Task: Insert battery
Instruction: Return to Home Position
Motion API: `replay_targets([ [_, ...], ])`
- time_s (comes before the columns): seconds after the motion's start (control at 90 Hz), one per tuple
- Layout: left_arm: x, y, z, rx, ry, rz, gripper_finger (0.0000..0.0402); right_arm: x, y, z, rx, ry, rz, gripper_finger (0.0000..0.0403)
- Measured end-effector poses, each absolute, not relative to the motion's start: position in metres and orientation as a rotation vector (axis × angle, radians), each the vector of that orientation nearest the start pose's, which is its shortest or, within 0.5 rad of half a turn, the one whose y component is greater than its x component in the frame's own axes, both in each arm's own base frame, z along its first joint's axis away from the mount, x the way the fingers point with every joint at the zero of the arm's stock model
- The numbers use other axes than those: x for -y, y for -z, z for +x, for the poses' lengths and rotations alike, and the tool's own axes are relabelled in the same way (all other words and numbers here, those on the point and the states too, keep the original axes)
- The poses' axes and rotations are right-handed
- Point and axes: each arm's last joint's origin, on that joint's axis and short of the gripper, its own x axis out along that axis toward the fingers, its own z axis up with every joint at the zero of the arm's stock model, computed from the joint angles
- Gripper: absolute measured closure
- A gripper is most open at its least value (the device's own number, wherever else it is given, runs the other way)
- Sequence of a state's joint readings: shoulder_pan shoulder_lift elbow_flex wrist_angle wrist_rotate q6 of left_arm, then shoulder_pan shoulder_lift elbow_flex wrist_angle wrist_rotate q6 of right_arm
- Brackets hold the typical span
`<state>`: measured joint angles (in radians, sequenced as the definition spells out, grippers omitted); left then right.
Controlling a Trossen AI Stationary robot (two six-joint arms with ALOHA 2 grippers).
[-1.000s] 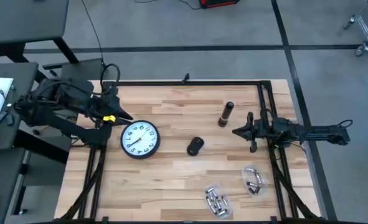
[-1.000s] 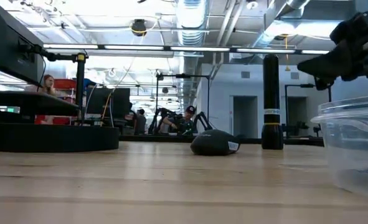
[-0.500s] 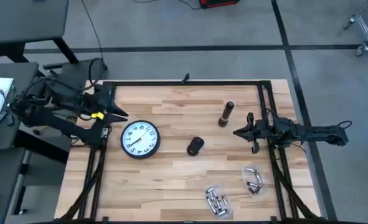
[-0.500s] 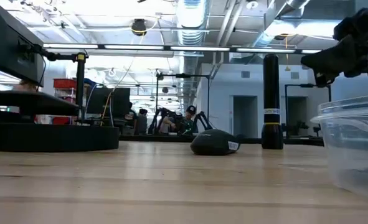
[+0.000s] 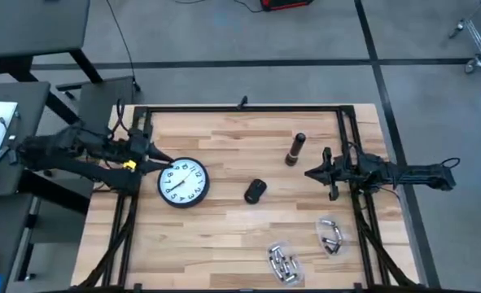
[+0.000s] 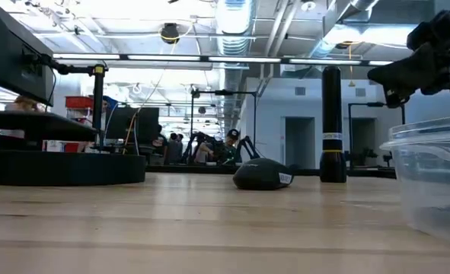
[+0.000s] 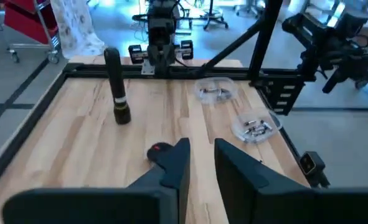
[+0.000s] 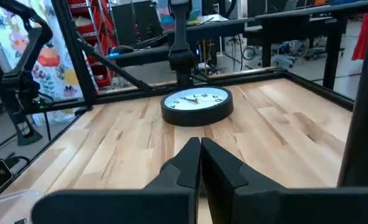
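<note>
The battery is hidden, presumably seated behind the white wall clock (image 5: 181,181) lying face up near the left edge of the table (image 5: 224,236); homing seems in hand, so the left gripper (image 5: 159,157), fingers parted and empty, should draw clear while the right gripper (image 5: 312,172), pinched together on nothing, waits near the right edge.

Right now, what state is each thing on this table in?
wall clock, flat, face up.
flashlight, standing upright.
mouse, lying flat, untouched.
front tub, holding batteries.
right tub, also holding batteries.
left tool, slightly open, empty.
right tool, shut, empty.
</note>
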<state>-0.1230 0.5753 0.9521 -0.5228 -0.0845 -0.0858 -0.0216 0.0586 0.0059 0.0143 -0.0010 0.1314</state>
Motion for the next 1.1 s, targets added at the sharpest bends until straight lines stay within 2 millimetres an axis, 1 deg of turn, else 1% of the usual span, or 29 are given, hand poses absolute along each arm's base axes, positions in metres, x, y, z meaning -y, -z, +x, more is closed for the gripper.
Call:
replay_targets([
  [0.167,0.008,-0.326,0.082,-0.114,0.031,-0.102,0.035,0.002,-0.162,0.101,-0.038,0.023,0.132,0.04],
  [0.289,0.007,-0.295,0.077,-0.108,0.022,-0.126,0.035,0.002,-0.162,0.101,-0.037,0.023,0.132,0.04],
  [0.511,0.007,-0.245,0.079,-0.253,0.0,-0.096,0.035,0.002,-0.162,0.101,-0.037,0.024,0.133,0.04],
  [0.578,0.006,-0.236,0.076,-0.248,-0.003,-0.075,0.035,0.002,-0.162,0.101,-0.036,0.024,0.133,0.04],
  [0.733,0.005,-0.219,0.068,-0.159,0.0,-0.061,0.035,0.002,-0.162,0.101,-0.037,0.024,0.133,0.04],
  [0.778,0.005,-0.215,0.07,-0.151,-0.002,-0.073,0.035,0.002,-0.162,0.101,-0.037,0.024,0.133,0.04],
  [0.856,0.006,-0.216,0.073,-0.105,0.001,-0.069,0.035,0.002,-0.162,0.101,-0.035,0.025,0.133,0.04],
  [0.944,0.006,-0.215,0.078,-0.01,0.005,-0.054,0.035,0.002,-0.162,0.101,-0.034,0.025,0.133,0.04],
  [1.1,0.008,-0.194,0.09,0.06,0.006,-0.048,0.035,0.002,-0.163,0.101,-0.03,0.025,0.133,0.04],
])
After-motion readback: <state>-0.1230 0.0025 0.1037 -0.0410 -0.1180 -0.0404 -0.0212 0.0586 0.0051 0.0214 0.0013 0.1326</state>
